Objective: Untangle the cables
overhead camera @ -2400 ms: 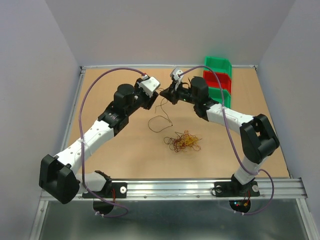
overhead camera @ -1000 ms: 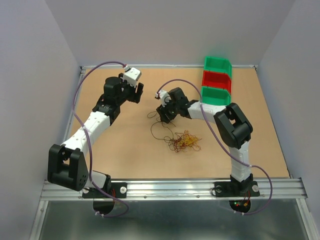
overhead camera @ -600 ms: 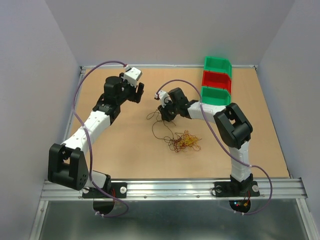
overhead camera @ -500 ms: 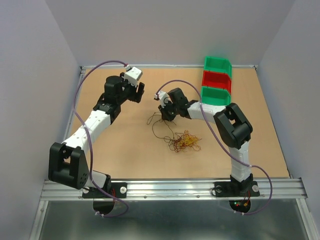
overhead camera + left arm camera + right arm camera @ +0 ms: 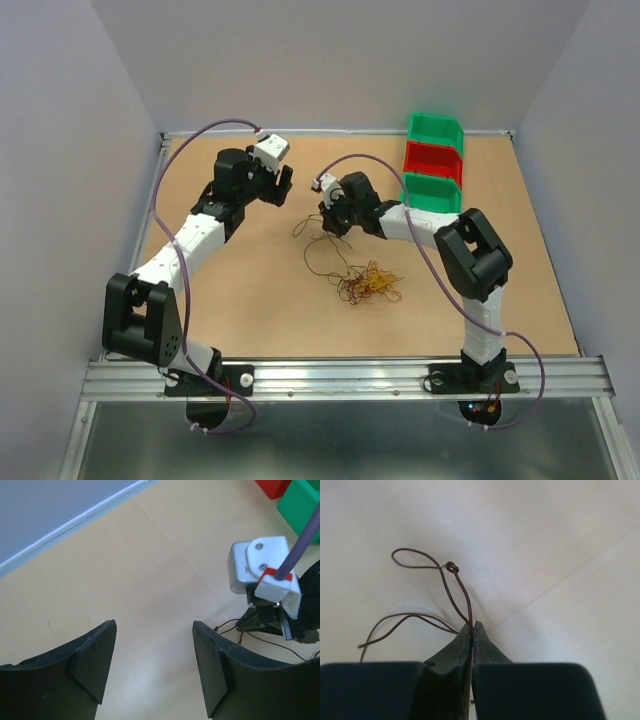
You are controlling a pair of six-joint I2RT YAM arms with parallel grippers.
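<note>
Orange-yellow, red and dark cables sit in a tangle point(image 5: 370, 283) on the wooden table point(image 5: 230, 320), at about five o'clock from its middle in the overhead view. From the tangle's eleven o'clock side a single dark brown wire point(image 5: 322, 245) loops away across the board. Whether it joins the heap is unclear. At the far end of that wire the right gripper point(image 5: 328, 222) is down near the table. Its wrist camera shows the fingers point(image 5: 445, 655) pressed together on the strand, which rises out of the closed tips to a small knot point(image 5: 452, 567). At ten o'clock from it, the left gripper point(image 5: 284, 187) hangs above bare wood, its jaws spread wide and holding nothing. Three bins point(image 5: 433, 158), green, red and green, stand in a row at the table's one o'clock corner.
</note>
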